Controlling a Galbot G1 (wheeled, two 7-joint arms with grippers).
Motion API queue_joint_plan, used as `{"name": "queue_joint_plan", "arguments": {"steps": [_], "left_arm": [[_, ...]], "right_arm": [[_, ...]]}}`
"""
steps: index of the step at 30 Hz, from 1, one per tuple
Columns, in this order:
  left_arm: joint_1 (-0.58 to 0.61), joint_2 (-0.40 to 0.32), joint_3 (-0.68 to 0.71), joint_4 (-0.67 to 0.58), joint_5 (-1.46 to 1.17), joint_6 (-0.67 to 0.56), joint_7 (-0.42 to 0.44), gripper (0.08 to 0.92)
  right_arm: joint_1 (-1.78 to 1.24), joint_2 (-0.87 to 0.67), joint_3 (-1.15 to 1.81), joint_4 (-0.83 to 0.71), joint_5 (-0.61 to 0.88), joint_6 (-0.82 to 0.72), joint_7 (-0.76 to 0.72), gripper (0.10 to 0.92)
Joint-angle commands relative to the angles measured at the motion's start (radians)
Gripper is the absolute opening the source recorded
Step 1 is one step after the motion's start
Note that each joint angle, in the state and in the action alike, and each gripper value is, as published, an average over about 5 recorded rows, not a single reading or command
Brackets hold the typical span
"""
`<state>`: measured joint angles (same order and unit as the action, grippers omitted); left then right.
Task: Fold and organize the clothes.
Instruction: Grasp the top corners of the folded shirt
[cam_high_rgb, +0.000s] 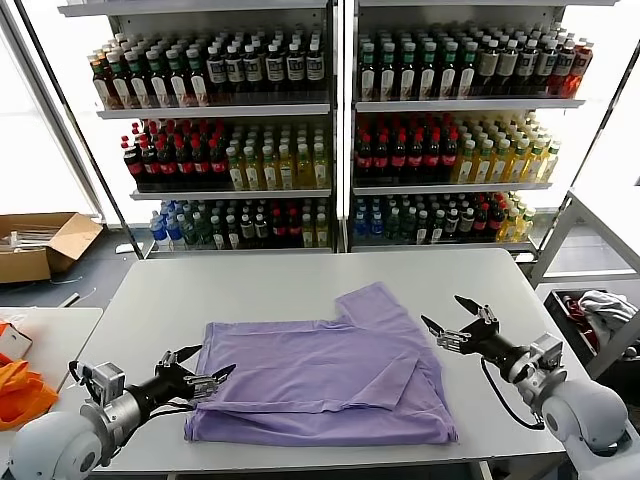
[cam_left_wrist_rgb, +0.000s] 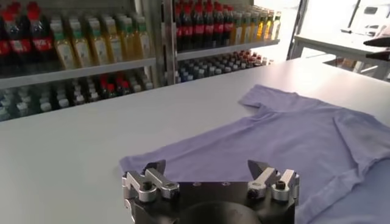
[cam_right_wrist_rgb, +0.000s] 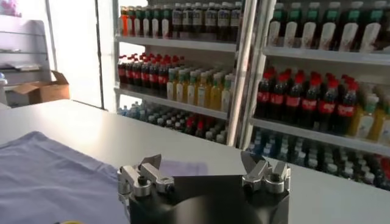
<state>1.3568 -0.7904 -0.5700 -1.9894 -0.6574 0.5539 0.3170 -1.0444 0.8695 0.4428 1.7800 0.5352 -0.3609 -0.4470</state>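
Nearest the front edge of the pale grey bench (cam_high_rgb: 250, 290), the light purple short-sleeved T-shirt of thin fabric (cam_high_rgb: 320, 375) lies spread flat, one side close to that front edge and one sleeve reaching up toward the middle of the bench. A flap on its right half looks already turned inward, so I judge the folding to be partly under way, not finished.

The left hand (cam_high_rgb: 208, 378) is at the shirt's left edge, near the front-left corner, fingers spread apart with nothing between them; I cannot tell whether its tips touch the cloth. The right hand (cam_high_rgb: 452, 332) hangs just off the shirt's right edge, toward the front-right part of the bench, also spread wide and empty.

To my eye the step in hand is lining up both hands for the next fold. That would call for each to settle onto an edge of the thin fabric, pinch only the layers meant to move, and carry them over together so the cloth does not bunch.

Beyond the far edge stand tall shelves of bottled drinks (cam_high_rgb: 330, 130).
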Motion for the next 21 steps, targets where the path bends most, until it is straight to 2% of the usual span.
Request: {"name": "queue_joint_plan", "arguments": {"steps": [1,9,21], "left_arm": [[-0.267,0.027,0.196,0.247,-0.034,-0.007,0.033,0.823],[-0.395,0.006,0.281,0.393,-0.034,-0.017,0.033,0.823],[-0.507,-0.035,0.346,0.518,-0.029,-0.03,0.029,0.823]], "right_arm": [[0.38,0.052,-0.25,-0.368,-0.015,-0.059,-0.112,0.823],[0.506,0.189,-0.312,-0.579,-0.054,-0.084,-0.06,0.823],[0.567,0.263,-0.352,-0.708,-0.085,-0.092,-0.033,0.823]]}}
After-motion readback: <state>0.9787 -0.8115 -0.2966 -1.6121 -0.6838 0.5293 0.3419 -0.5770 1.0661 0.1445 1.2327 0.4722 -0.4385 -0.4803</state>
